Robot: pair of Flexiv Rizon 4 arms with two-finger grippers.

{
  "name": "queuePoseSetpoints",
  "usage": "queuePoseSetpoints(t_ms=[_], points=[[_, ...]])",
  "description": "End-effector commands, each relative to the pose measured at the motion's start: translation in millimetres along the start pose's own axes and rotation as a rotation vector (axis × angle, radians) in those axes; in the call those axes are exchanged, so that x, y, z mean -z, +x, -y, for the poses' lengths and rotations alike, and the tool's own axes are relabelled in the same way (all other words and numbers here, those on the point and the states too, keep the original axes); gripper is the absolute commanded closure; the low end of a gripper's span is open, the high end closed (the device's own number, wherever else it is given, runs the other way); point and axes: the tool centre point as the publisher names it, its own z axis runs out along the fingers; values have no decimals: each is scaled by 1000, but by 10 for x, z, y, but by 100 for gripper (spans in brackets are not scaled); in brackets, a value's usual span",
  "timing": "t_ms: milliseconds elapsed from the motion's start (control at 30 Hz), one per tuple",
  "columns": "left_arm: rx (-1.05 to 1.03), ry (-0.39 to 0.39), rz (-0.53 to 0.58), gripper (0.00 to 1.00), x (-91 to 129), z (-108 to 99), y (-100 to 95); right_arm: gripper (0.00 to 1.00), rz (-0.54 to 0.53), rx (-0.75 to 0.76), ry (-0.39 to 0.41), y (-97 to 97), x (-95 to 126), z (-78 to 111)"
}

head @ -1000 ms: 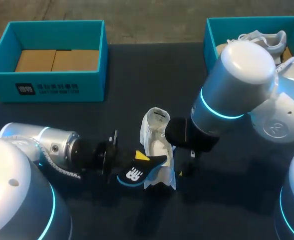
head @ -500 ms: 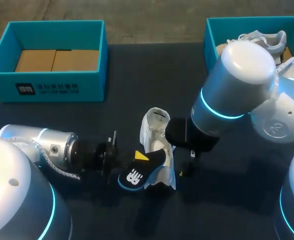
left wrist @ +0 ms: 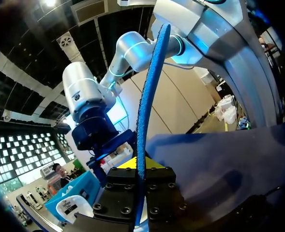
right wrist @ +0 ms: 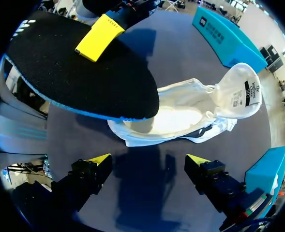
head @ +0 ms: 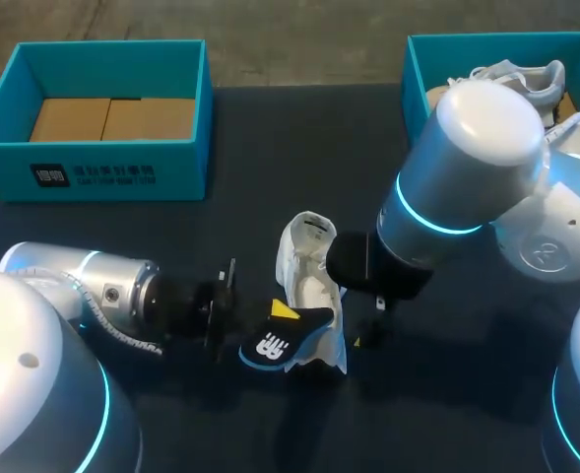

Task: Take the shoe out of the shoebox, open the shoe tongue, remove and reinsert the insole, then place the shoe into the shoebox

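The left gripper clamps the black, blue-edged foam insole just beside the white fabric shoe, while the right gripper stands wide open and empty near that shoe.

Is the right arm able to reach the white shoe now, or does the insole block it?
Probably yes: the shoe lies ahead of the open right pincer, and the insole in the left pincer overlaps only one end.

R arm crowds shoe's right; insole partly covers opening; table free toward left box.
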Motion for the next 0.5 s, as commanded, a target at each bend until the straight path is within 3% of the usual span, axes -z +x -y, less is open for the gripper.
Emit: queuePoseSetpoints(t_ms=[33,500], points=[[-2,2,-7,100,-48,19,-4,0,2,0,2,11,-6,-1],[-19,3,-15,100,-155,-14,-25,0,2,0,2,11,-6,-1]])
